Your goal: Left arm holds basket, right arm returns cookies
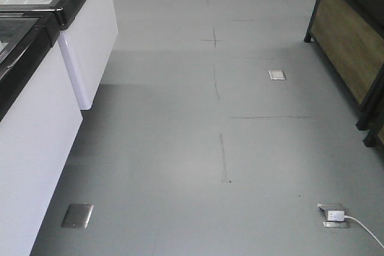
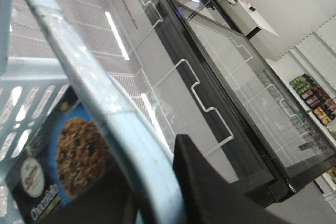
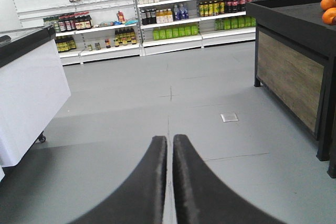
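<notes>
In the left wrist view the light blue basket's rim (image 2: pixel 107 106) runs diagonally across the picture. My left gripper (image 2: pixel 152 184) is shut on that rim, one broad black jaw on each side of it. In front of the slotted wall, inside the basket, stands the cookies box (image 2: pixel 71 156), dark blue with a chocolate-chip cookie picture and a round white logo. In the right wrist view my right gripper (image 3: pixel 170 140) is shut with nothing between its fingers. It hangs above the grey floor and points toward the store shelves. Neither arm shows in the front view.
White chest freezers (image 1: pixel 36 136) with glass lids (image 2: pixel 226 82) line the left side. A dark wood-panelled display stand (image 3: pixel 294 72) bearing oranges (image 3: pixel 329 9) stands on the right. Stocked shelves (image 3: pixel 173 17) fill the far wall. A floor socket with a white plug (image 1: pixel 333 214) lies front right.
</notes>
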Tool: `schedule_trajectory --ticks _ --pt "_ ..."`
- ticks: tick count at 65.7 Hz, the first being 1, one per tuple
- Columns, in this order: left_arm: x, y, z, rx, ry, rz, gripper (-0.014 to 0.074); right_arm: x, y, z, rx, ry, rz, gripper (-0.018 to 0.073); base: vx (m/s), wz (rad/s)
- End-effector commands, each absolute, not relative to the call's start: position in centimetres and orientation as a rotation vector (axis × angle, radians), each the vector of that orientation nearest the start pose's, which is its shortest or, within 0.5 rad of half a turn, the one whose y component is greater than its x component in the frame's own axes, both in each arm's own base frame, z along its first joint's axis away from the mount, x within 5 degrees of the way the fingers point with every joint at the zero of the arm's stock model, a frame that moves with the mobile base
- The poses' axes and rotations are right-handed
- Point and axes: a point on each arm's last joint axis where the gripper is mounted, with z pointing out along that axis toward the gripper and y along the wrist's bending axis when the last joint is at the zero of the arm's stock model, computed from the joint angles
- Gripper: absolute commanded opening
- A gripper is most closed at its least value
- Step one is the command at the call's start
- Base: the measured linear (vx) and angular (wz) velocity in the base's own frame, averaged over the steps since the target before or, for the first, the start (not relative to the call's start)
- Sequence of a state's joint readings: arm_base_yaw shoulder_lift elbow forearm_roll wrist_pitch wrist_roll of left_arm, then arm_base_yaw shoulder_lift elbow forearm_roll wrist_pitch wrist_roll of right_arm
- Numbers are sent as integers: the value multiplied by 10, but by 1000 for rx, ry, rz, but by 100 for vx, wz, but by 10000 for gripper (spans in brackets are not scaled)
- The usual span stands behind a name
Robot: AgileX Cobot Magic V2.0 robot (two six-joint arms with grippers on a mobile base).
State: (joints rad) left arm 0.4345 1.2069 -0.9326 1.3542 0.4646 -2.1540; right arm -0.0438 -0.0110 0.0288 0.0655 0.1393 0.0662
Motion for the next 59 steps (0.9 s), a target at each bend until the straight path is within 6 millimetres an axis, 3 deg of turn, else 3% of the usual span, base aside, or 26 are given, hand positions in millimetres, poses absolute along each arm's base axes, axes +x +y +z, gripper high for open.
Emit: schedule_trajectory --ticks 1,29,59 --pt "222 145 381 -1191 1244 163 -6 57 -2 192 127 1579 62 -3 0 0" --pt "237 128 388 -1023 1337 -61 -4 57 -2 192 127 1579 62 -3 0 0" --pt "249 88 451 -610 1337 -453 -4 57 -2 192 127 1579 62 -3 0 0"
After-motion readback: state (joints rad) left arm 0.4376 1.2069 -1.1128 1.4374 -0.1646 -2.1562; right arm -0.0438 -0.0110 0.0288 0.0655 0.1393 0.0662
